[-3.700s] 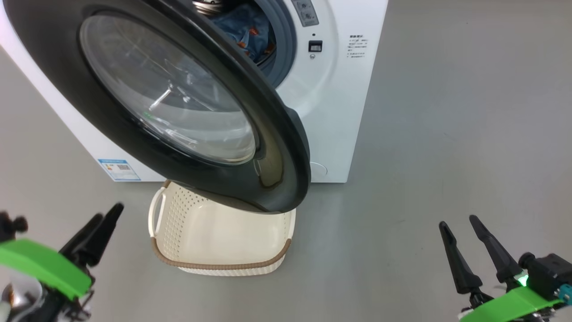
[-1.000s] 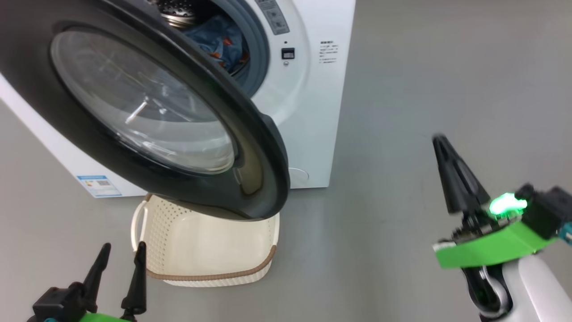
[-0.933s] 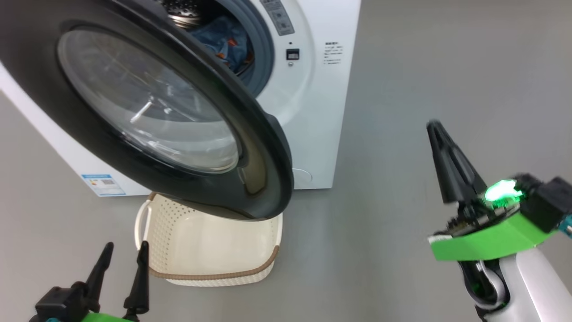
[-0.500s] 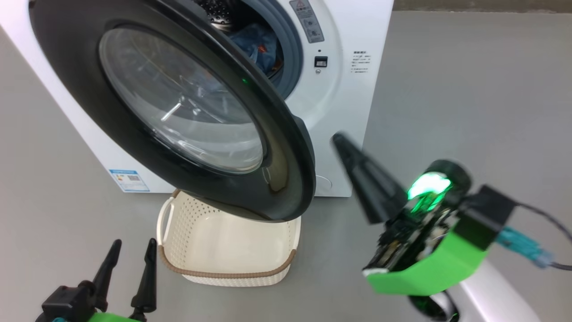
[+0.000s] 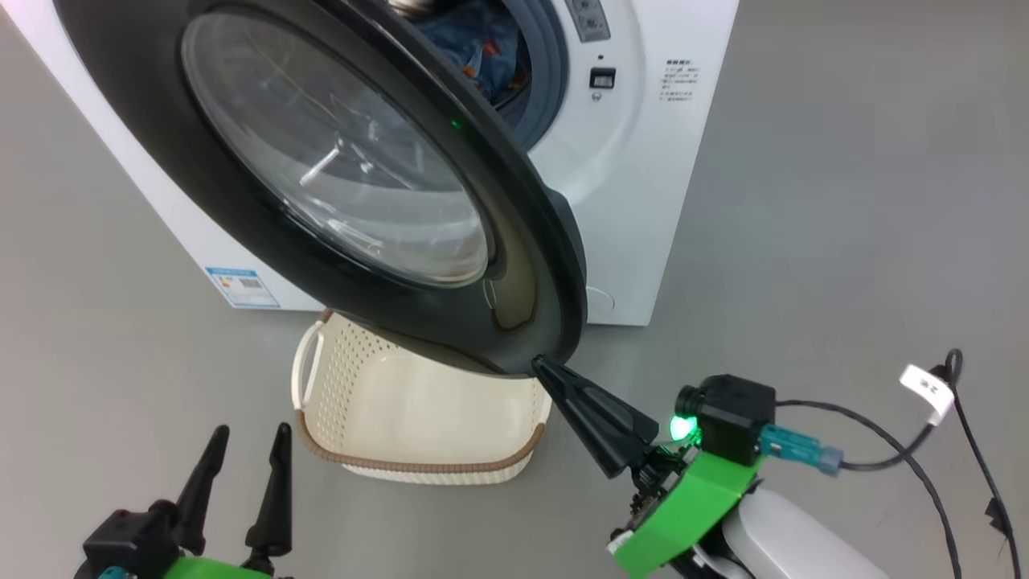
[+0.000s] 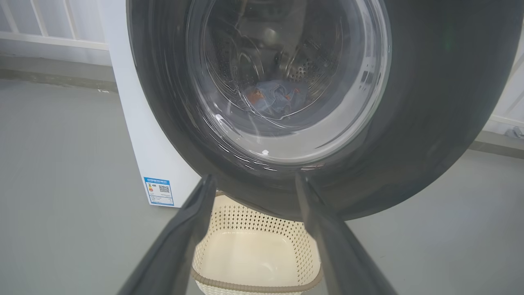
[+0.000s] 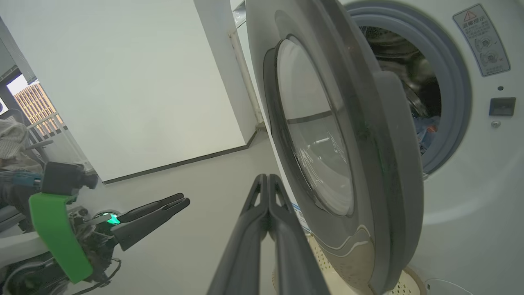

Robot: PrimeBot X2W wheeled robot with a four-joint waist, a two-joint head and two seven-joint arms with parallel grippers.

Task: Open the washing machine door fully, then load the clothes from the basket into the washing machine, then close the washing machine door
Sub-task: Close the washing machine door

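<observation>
washing machine door (image 5: 338, 153), right claw (image 5: 543, 368) at rim

washing machine (image 5: 635, 201) | warning-triangle sticker (image 7: 481, 39) | blue label (image 5: 241, 287), print too small to read

Place: bare, unfurnished indoor room.
Signs: white washing machine (image 5: 643, 201) standing alone on smooth grey floor (image 5: 844, 201); plain white wall (image 7: 123, 82); dark skirting (image 7: 176, 163).

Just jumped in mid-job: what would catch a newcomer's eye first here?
The big black-rimmed door hangs partly open across the head view, over the empty basket. The shut right end effector points its tip at the door's lower edge; contact is unclear. Blue clothes lie inside the machine behind.
</observation>
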